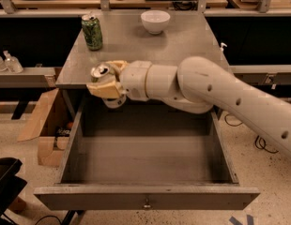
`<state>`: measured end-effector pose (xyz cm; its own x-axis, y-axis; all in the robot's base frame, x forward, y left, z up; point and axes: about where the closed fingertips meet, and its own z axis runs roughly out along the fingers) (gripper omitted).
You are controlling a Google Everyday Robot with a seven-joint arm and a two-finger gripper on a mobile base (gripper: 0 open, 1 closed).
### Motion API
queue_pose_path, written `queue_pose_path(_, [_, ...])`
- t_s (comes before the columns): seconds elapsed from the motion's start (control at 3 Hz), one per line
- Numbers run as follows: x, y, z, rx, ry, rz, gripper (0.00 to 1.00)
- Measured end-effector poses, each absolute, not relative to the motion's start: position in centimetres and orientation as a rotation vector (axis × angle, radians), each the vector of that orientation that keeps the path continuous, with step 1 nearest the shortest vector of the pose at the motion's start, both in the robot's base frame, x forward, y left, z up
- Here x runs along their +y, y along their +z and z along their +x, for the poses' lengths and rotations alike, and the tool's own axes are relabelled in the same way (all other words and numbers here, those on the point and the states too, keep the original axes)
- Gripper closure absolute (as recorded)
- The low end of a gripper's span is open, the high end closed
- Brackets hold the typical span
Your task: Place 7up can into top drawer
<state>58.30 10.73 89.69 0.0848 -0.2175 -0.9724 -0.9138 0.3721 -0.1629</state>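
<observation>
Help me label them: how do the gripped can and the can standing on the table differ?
The 7up can is pale silver; the green can is dark green. The gripper, at the front-left edge of the table, holds the 7up can; the green can stands free at the back left. Both have silver tops.

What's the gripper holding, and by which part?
The gripper holds the 7up can by its body, below the silver top, over the back of the open top drawer.
</observation>
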Motion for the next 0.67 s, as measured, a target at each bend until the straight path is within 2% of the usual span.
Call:
queue_pose_path(0.33, [8.6,85.3,57.0,1.405,0.761,-1.082,1.0])
queue_pose_path(0.67, [6.5,80.1,58.3,1.378,0.812,-1.089,1.0])
